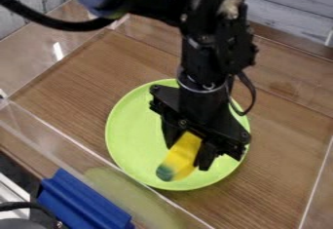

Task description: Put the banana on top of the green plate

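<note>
The banana (181,158) looks like smooth plastic, and the plate (134,143) like smooth, mostly matt plastic. The arm (205,62) has a dark, rough-looking surface, while the floor (72,101) appears to be wood, with fine grain and a soft sheen. The walls (97,174) look like clear, glossy plastic, and the blue thing (84,202) like ridged plastic, fairly matt.

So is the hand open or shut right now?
Shut: the hand has its fingers closed in on the banana, whose greenish tip pokes out over the plate.
</note>
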